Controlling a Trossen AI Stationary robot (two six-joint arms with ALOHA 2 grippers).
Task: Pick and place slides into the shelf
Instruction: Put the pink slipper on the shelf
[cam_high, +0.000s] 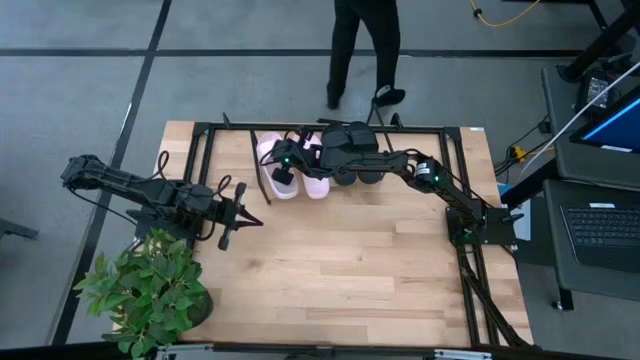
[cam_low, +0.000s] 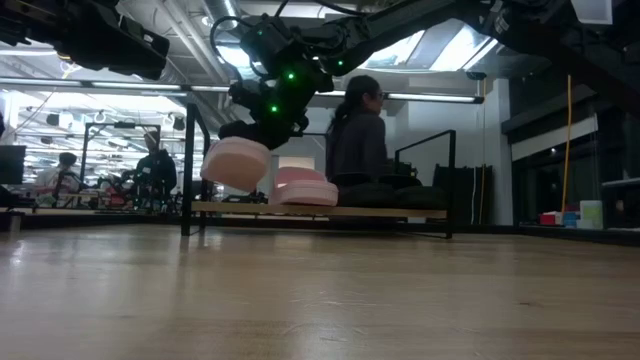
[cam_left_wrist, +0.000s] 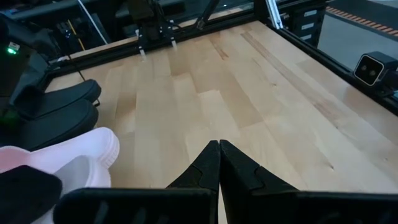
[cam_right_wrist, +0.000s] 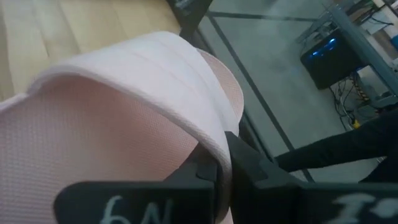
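High view: I see right gripper (cam_high: 284, 166) clamped on pink slide (cam_high: 278, 178) strap, held tilted above shelf (cam_low: 320, 210), long axis front-to-back, beside second pink slide (cam_high: 315, 184). Left gripper (cam_high: 240, 213) closed, idle.

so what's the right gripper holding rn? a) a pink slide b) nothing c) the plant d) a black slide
a: the right gripper is clamped on the strap of a pink slide, holding it tilted above the shelf, beside the other pink slide.
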